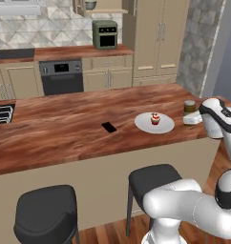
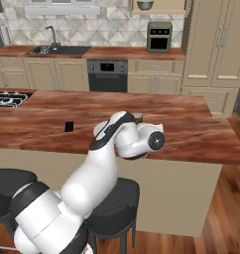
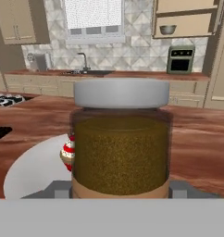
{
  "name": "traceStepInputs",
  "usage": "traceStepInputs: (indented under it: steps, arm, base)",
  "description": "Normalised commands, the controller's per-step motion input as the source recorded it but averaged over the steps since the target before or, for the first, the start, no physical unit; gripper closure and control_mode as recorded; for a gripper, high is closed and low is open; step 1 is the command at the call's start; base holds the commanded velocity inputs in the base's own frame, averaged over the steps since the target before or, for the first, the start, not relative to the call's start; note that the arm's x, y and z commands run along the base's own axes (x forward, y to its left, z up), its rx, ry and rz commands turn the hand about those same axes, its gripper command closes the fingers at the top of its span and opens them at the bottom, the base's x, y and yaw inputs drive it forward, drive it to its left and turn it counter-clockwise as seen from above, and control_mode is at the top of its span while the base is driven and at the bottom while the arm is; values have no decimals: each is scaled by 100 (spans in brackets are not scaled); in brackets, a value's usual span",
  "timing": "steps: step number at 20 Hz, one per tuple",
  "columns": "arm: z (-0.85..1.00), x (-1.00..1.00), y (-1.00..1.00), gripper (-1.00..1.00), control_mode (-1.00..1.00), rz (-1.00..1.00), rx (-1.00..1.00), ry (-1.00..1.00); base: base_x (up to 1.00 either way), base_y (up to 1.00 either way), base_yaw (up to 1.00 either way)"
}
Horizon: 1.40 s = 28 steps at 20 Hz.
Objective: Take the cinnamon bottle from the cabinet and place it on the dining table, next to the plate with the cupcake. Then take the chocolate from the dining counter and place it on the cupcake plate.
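Gripper (image 3: pixel 119 187) clasps the cinnamon bottle (image 3: pixel 120 139) just beside the plate (image 1: pixel 154 123) on the dining table (image 1: pixel 65 133); step 1 nearly done, releasing comes next.

cupcake (image 1: pixel 155 118) on plate (image 1: pixel 145 125) on dining table (image 1: pixel 65 128), chocolate (image 1: pixel 109 127) left of plate, cinnamon bottle (image 1: pixel 189 106) just right of plate

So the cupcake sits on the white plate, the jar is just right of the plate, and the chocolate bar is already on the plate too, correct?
Not quite: the chocolate bar lies on the bare table, left of the plate, as the left base view shows. The cupcake and jar are as you say.
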Motion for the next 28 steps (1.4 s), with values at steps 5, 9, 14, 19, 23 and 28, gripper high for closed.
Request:
traceStepInputs:
  steps: [5, 9, 14, 19, 23, 28]
  arm:
    - [-34, 29, -10, 100, -100, -3, 0, 0]
    - [-43, 24, 0, 100, -100, -4, 0, 0]
    - [-16, 23, 0, 100, -100, -6, 0, 0]
    - [0, 22, -5, 100, -100, -1, 0, 0]
    - [-15, 33, -3, 100, -100, 0, 0, 0]
    - [-26, 2, -5, -100, -100, 0, 0, 0]
  base:
    - [0, 0, 0]
    - [0, 0, 0]
    - [0, 0, 0]
    - [0, 0, 0]
    - [0, 0, 0]
    - [0, 0, 0]
